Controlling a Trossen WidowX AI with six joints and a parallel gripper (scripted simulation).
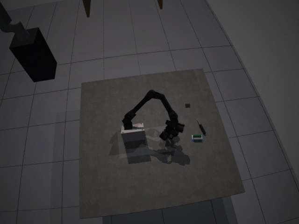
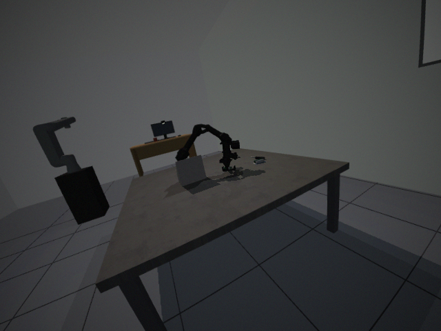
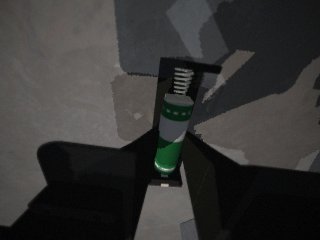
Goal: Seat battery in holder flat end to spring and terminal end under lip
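Gripping 1 battery (image 3: 172,132) narrowly, the end effector (image 1: 169,142) (image 2: 229,168) (image 3: 170,132) is aligning it above the holder (image 3: 190,65) beneath, apparently needing gentle lowering.

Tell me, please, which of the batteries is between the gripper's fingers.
The green-and-silver battery above the black holder; the others lie in the white-and-blue tray.
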